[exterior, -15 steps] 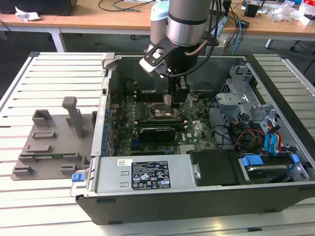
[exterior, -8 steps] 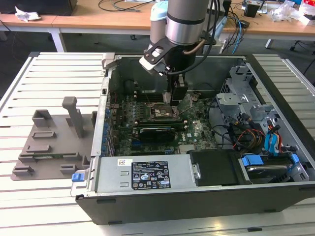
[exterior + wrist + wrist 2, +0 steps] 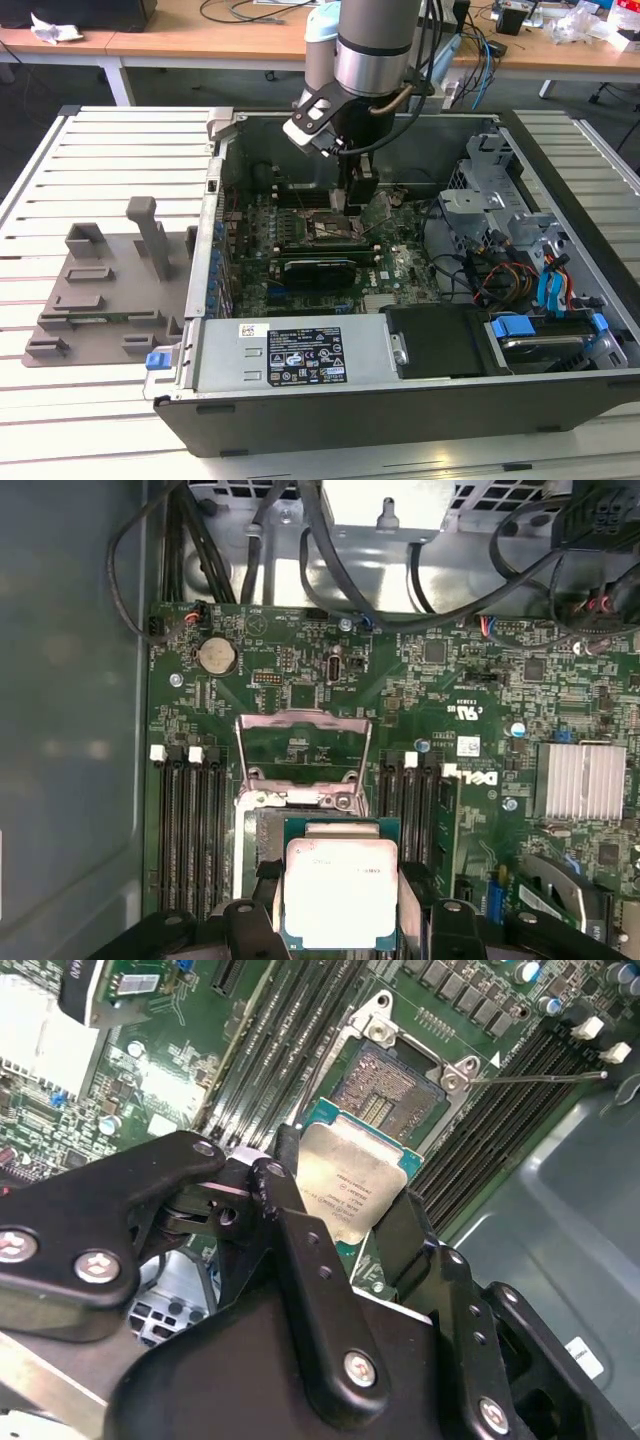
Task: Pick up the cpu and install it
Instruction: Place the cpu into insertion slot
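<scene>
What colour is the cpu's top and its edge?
Shiny silver top, teal-green edge; the cpu shows best in the first wrist view.

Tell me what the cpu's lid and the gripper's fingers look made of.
The cpu lid looks like pale silver metal with a matte sheen, over a green edge. The fingers of the gripper: black, smooth, faint gloss; metal or hard plastic, unclear.

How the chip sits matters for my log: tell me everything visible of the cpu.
The cpu is a flat square chip, silver metal top with faint print, thin green rim. The claw is shut on it, black fingers pressing two opposite edges. It is over the open socket, whose metal frame is flipped up; contact with it cannot be told.
</scene>
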Controlling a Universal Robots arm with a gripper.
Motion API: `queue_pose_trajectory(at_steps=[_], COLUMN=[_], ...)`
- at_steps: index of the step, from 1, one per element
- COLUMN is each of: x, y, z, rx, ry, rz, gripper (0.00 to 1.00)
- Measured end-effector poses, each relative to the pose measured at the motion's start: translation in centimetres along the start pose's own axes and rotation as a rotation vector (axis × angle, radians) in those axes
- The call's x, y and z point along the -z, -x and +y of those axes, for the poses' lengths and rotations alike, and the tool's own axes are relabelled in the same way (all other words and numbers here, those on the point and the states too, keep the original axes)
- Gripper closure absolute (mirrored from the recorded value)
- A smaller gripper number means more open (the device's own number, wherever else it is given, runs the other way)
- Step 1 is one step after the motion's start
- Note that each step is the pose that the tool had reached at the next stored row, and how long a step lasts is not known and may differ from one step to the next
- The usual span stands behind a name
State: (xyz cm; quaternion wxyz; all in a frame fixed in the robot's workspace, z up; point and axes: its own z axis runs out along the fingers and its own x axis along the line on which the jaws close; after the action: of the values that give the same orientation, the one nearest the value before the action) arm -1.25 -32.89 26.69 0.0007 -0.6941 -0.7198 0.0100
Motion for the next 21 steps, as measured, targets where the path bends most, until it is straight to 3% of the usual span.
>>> queue_pose_trajectory(at_steps=[9, 13, 17, 19, 21], x=[-1.08, -1.9, -2.68, -3.41, -4.1], y=[-0.37, -0.75, -1.25, -1.5, -1.6], z=[0.03, 0.04, -0.6, -1.18, -1.28], rx=[0.0, 0.0, 0.0, 0.0, 0.0], ry=[0.0, 0.0, 0.0001, -0.0001, 0.0001], rz=[0.0, -0.0001, 0.0, -0.0002, 0.0], gripper=[0.45, 0.45, 0.45, 0.45, 0.45])
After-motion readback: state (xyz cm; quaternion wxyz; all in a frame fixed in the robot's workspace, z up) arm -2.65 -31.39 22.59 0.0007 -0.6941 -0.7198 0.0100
